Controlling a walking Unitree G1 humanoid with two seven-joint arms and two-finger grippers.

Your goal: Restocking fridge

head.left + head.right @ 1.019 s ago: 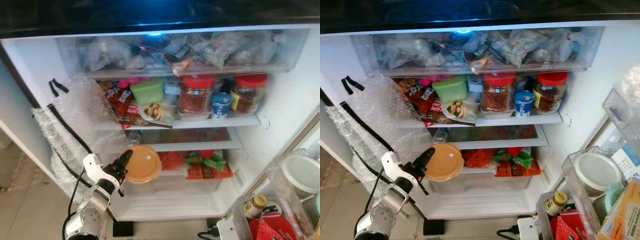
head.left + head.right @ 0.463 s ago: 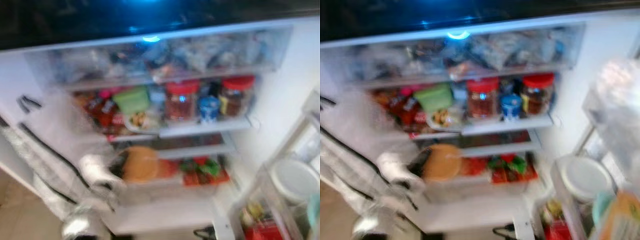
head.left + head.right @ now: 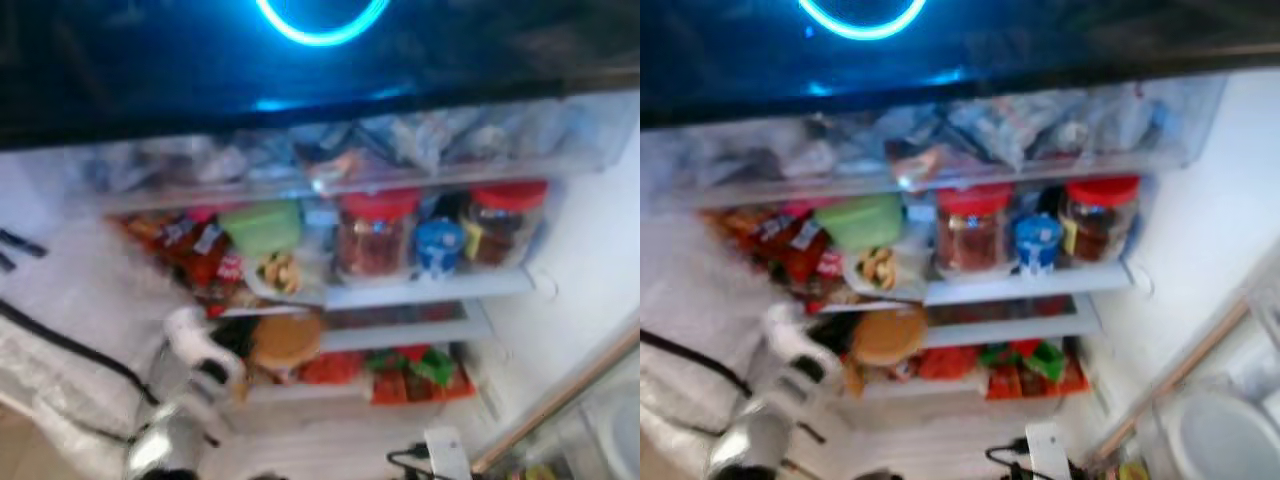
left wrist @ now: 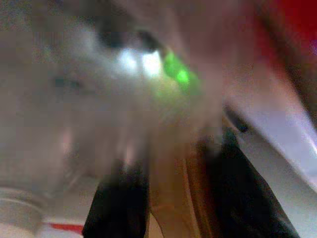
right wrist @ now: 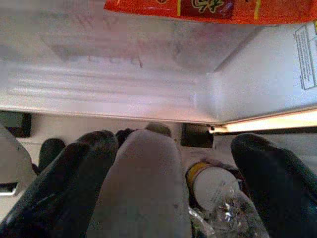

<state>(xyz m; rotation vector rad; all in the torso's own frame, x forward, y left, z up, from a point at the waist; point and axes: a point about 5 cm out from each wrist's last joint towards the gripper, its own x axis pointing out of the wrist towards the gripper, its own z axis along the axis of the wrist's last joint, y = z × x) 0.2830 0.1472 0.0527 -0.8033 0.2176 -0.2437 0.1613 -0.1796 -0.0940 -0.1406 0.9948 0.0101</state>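
Your left gripper (image 3: 243,352) has carried the orange-lidded tub (image 3: 284,340) deeper into the fridge (image 3: 590,260); a second ago it was out by the shelf's near edge. It now sits at the left end of the lower shelf (image 3: 400,332), just under the snack packets (image 3: 195,255). Its jaws look closed on the tub, though everything is blurred. The camera has moved closer too. On the right, your right gripper (image 5: 163,163) hangs low, jaws parted, empty. I'd judge the placing nearly done.
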